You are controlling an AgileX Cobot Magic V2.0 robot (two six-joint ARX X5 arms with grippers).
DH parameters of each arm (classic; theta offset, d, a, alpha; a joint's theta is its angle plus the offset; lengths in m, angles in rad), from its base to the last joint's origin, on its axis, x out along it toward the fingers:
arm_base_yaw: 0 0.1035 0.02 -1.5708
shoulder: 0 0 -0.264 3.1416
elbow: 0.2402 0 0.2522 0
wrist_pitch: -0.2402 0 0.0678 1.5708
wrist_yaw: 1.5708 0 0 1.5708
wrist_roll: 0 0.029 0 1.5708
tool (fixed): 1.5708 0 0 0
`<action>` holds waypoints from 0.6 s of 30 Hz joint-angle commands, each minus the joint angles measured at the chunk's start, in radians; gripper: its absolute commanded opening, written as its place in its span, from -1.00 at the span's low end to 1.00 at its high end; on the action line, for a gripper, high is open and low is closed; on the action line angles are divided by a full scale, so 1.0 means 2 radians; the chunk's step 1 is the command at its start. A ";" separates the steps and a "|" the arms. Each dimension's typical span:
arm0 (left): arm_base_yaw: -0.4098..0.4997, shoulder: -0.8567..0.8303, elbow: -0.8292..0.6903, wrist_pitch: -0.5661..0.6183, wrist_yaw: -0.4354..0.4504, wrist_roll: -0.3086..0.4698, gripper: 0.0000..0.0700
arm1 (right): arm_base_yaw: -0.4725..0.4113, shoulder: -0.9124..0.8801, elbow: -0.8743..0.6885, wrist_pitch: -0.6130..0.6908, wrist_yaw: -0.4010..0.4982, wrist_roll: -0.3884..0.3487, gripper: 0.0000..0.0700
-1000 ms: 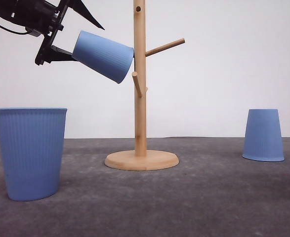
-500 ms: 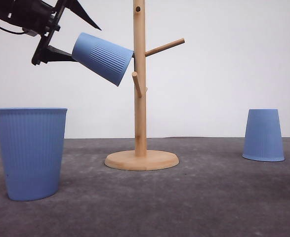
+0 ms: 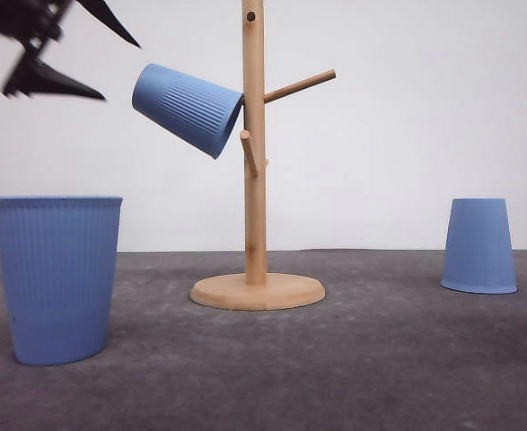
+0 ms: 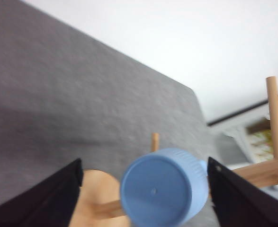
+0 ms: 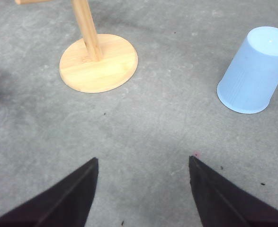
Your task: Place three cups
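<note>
One ribbed blue cup [image 3: 188, 108] hangs tilted; two [image 3: 57, 278] [image 3: 478, 245] stand below.

wooden peg stand [image 3: 255, 162] sits upright on its round base on the grey desk [image 3: 380, 359], white wall [image 3: 407, 135] behind

The left gripper [image 3: 79, 54] is raised high at the front view's upper left, its jaws spread wide and holding nothing. The right gripper [image 5: 143, 189] points downward, its jaws likewise spread apart and empty.
</note>
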 commanded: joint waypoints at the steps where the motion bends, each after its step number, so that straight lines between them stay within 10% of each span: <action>1: 0.001 -0.011 0.012 -0.024 -0.021 0.068 0.06 | 0.002 0.002 0.009 0.006 0.002 0.004 0.10; 9: -0.008 -0.085 0.011 -0.183 -0.131 0.218 0.01 | 0.002 0.002 0.009 0.003 0.013 0.006 0.10; 18: -0.028 -0.166 -0.073 -0.194 -0.179 0.249 0.01 | 0.002 0.002 0.009 0.001 0.025 0.021 0.10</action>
